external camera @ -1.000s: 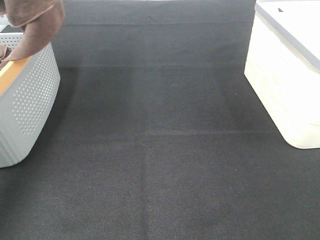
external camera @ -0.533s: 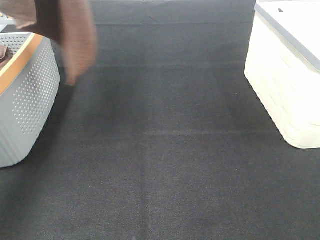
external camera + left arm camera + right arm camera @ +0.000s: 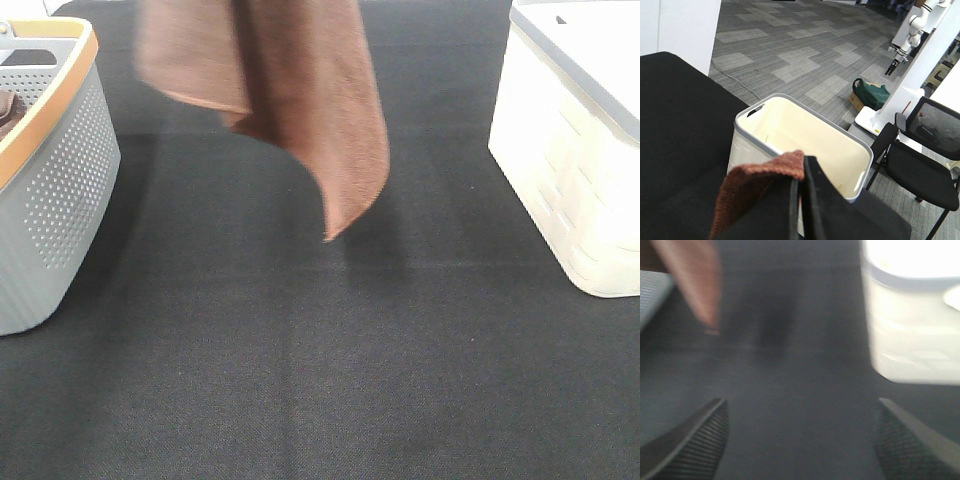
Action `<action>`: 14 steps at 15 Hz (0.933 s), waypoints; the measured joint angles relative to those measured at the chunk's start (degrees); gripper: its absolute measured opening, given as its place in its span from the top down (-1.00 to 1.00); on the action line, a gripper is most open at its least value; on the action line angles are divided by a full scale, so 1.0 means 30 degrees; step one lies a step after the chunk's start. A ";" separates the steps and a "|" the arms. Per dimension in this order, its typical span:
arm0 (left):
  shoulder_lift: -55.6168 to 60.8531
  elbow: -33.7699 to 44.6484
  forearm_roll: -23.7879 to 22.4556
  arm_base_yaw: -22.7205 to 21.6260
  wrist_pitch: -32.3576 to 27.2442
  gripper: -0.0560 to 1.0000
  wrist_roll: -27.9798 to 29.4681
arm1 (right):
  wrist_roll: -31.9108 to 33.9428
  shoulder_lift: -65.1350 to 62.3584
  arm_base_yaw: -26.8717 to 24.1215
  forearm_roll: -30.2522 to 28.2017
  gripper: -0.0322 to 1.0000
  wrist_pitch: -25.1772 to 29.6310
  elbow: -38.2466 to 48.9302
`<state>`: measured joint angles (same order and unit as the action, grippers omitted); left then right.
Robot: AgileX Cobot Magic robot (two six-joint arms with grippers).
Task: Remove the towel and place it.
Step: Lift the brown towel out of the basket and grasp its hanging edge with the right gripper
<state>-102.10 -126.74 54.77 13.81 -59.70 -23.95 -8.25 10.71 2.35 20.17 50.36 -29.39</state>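
Note:
The rust-brown towel (image 3: 320,110) hangs in the air over the black mat, between the two baskets, its lower corner dangling free. Its top runs out of the exterior view, so the left gripper does not show there. In the left wrist view my left gripper (image 3: 801,162) is shut on a fold of the towel (image 3: 755,185), with the white basket (image 3: 740,135) beyond it. My right gripper (image 3: 801,402) is open and empty above the mat; the towel (image 3: 695,280) shows blurred far ahead of it.
A grey perforated basket (image 3: 60,190) with an orange rim stands at the left, with a darker brown cloth lump (image 3: 8,108) inside. A white basket (image 3: 570,170) stands at the right. The black mat (image 3: 300,350) lies between them.
The towel has swung to the right, from over the grey basket's rim to above the middle of the mat, and now hangs lower in view.

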 joint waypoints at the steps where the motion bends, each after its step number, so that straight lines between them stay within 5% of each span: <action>1: -0.0229 0.0000 -0.0611 0.0516 0.0401 0.89 0.0306 | -0.1719 0.0974 0.0458 0.1394 -0.37 -0.0802 0.0000; 5: -0.0879 0.0000 -0.2979 0.2387 0.1432 0.89 0.0859 | -0.7353 0.6532 0.2655 0.3667 -0.02 -0.1356 -0.0936; 9: -0.1547 0.0000 -0.6207 0.4068 0.3018 0.89 0.3571 | -0.9129 1.2242 0.4603 0.3801 0.00 -0.2960 -0.3953; 11: -0.2120 0.0000 -0.8442 0.4947 0.3782 0.89 0.5252 | -1.0065 1.5413 0.7238 0.3801 -0.02 -0.4889 -0.5386; 14: -0.2636 0.0000 -0.9492 0.5730 0.4565 0.89 0.6436 | -1.0485 1.8793 1.0371 0.3762 -0.16 -0.8251 -0.6532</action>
<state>-110.01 -126.74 26.30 31.00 -46.01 -4.64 -39.71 67.09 33.46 31.46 25.61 -48.99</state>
